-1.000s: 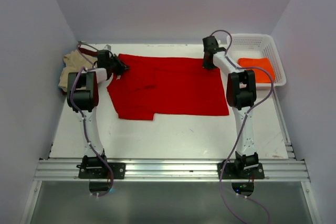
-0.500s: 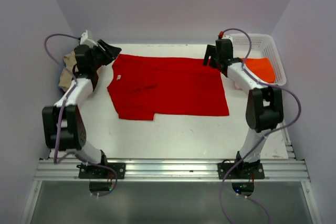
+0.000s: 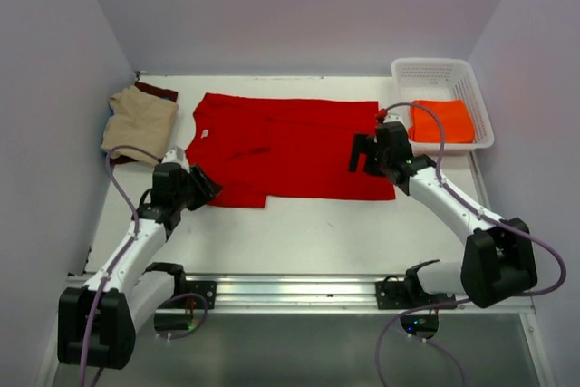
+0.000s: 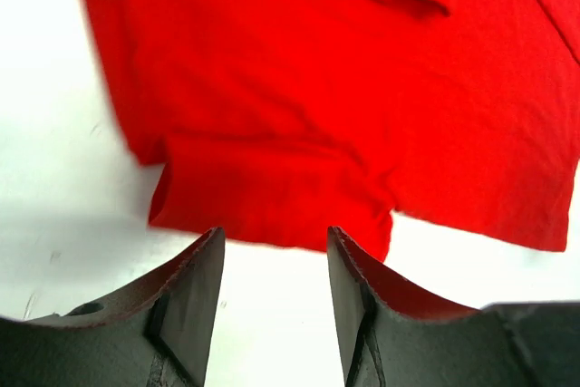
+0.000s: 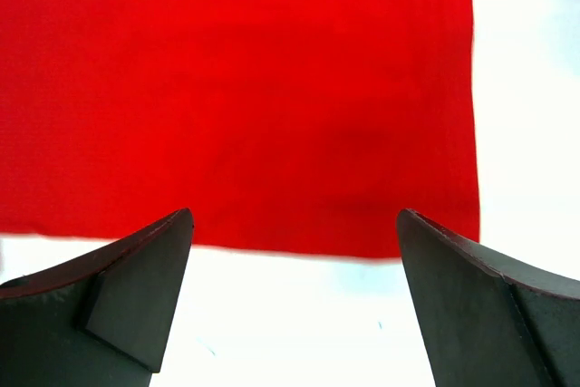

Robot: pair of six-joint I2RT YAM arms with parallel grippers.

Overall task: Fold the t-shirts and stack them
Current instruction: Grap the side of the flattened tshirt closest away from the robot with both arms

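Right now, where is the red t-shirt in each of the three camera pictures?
Top external: red t-shirt spread flat mid-table.
Left wrist: fills the upper picture, one sleeve nearest the camera.
Right wrist: fills the upper picture, its straight edge and right corner showing.
Shared landmark: the white table bordering the shirt's near edge.

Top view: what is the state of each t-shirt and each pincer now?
red t-shirt: spread flat on the table, not held
tan t-shirt: folded, on top of the maroon t-shirt
orange t-shirt: folded, inside the basket
left pincer: open, empty
right pincer: open, empty
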